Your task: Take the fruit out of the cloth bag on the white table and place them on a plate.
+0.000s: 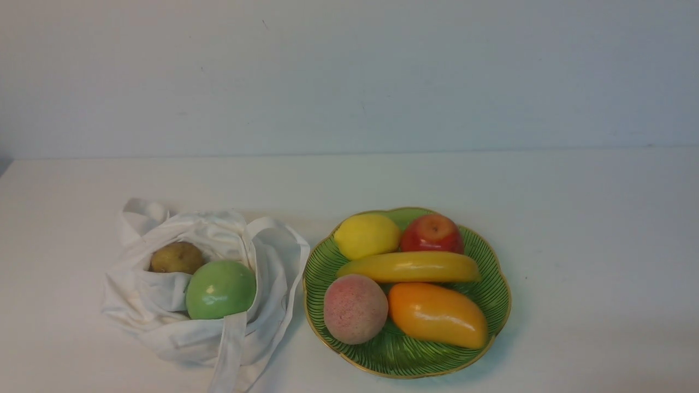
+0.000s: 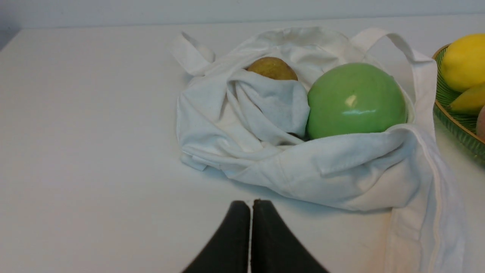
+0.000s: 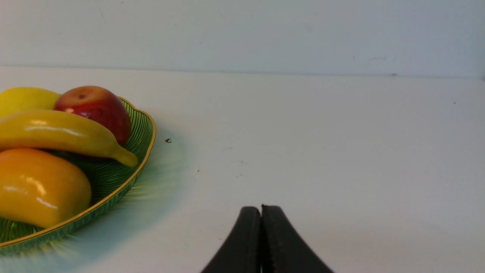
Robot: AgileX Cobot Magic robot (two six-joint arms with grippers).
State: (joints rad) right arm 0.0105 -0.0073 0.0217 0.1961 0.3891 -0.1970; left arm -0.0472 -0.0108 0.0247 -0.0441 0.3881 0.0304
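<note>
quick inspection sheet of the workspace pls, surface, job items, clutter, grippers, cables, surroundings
surface: plain white table, one tiny dark speck beside the dish
job's things: soft off-white cloth bag lies open, holding a glossy green apple and a dull brown round fruit; green ribbed glass plate with gold rim carries a matte yellow lemon, red apple, yellow banana, pink peach and orange mango
clutter: nothing seen
grippers: left gripper shut, empty, short of the bag; right gripper shut, empty, over bare table
cables: nothing seen
surroundings: plain pale wall
</note>
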